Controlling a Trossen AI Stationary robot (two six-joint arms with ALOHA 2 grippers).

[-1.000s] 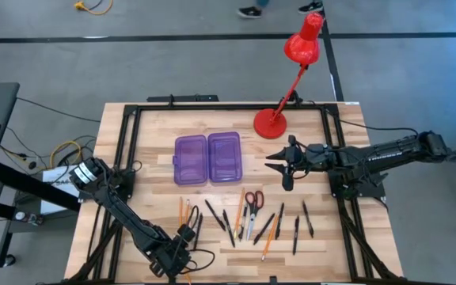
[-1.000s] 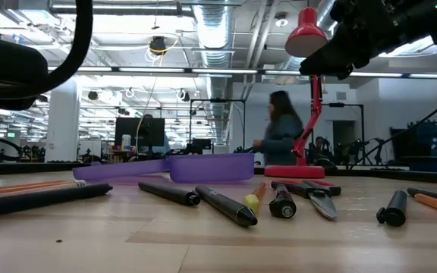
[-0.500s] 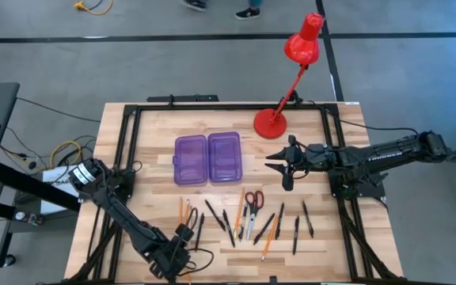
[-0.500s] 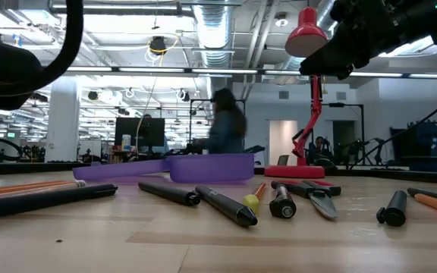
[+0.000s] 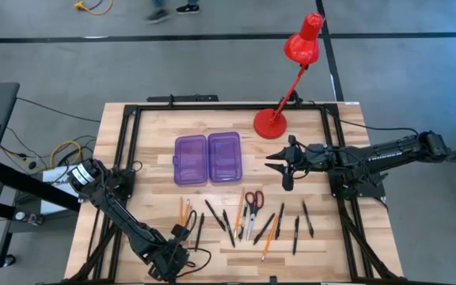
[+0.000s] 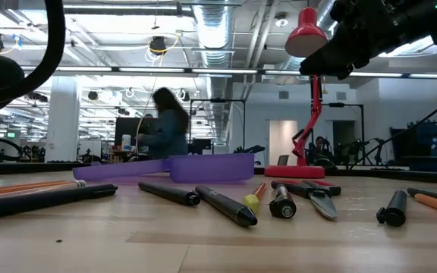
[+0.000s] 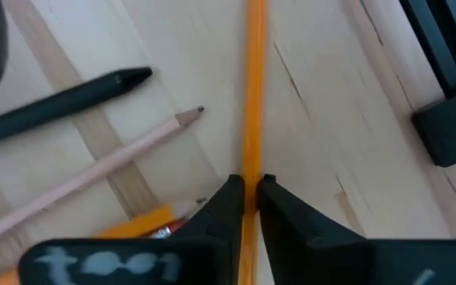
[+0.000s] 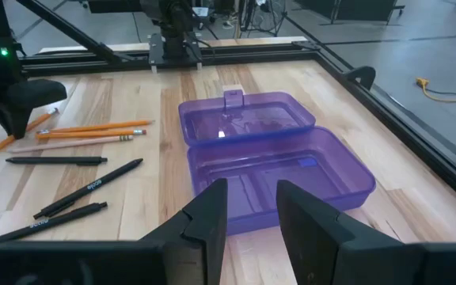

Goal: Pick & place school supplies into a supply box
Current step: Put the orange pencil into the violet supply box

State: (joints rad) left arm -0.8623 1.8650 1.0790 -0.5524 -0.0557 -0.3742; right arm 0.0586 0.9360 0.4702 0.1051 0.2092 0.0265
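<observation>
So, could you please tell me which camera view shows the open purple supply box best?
The right wrist view: the supply box fills the middle, both open halves and the latch visible. The high view shows it small from above; the low view shows only its edge; the left wrist view misses it.

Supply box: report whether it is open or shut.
Open. The supply box lies with both purple halves spread flat side by side; the right wrist view shows their insides bare.
</observation>
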